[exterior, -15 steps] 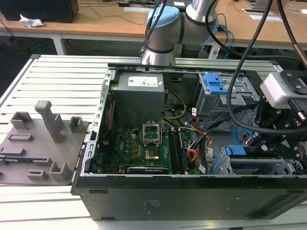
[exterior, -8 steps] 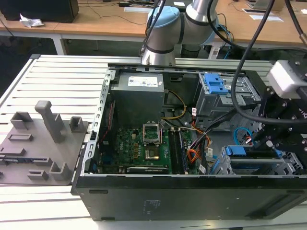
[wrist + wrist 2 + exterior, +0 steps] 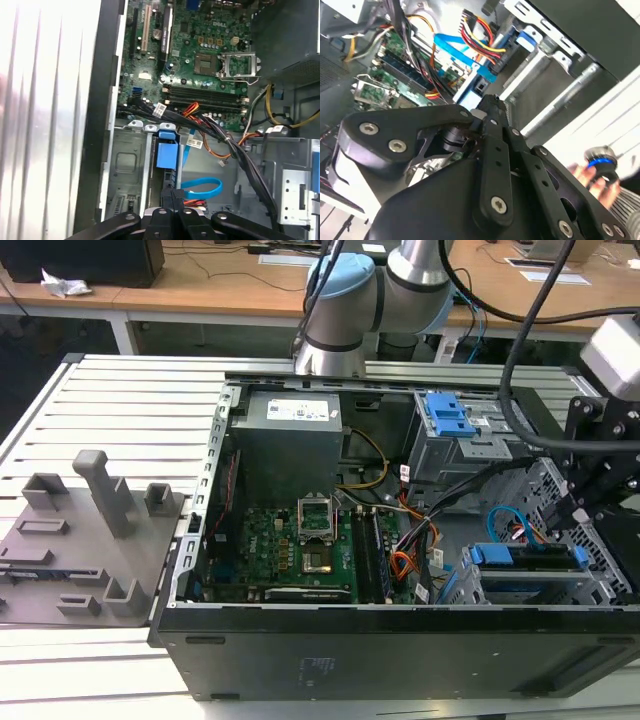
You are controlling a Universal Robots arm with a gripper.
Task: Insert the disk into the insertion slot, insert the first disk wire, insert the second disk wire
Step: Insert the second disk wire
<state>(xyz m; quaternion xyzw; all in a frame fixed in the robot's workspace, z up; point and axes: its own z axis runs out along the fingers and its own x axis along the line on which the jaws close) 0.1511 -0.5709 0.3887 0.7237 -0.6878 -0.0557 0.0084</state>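
The disk (image 3: 525, 562), in its blue caddy (image 3: 166, 155), lies inside the insertion slot (image 3: 603, 575), the low metal cage at the exterior view's right. My gripper (image 3: 582, 515) hangs just above the disk's far end. In the first wrist view its fingers (image 3: 172, 199) are pressed together with no gap, right at the caddy's end. The second disk wire (image 3: 201, 187) loops light blue beside them. Red strands of the first disk wire (image 3: 194, 202) lie close to the fingers. In the second wrist view the red, yellow and black bundle (image 3: 481, 35) and the light blue cable (image 3: 454, 51) run just beyond the fingertips (image 3: 492, 104).
The taller cage with blue latches (image 3: 455, 425) stands behind the slot. The motherboard (image 3: 290, 550) and power supply (image 3: 290, 435) take up the case's other half. Black cable bundles (image 3: 235, 150) cross nearby. A person's hand (image 3: 600, 175) holds a blue-ringed object outside the case. Grey fixtures (image 3: 90, 530) sit on the table.
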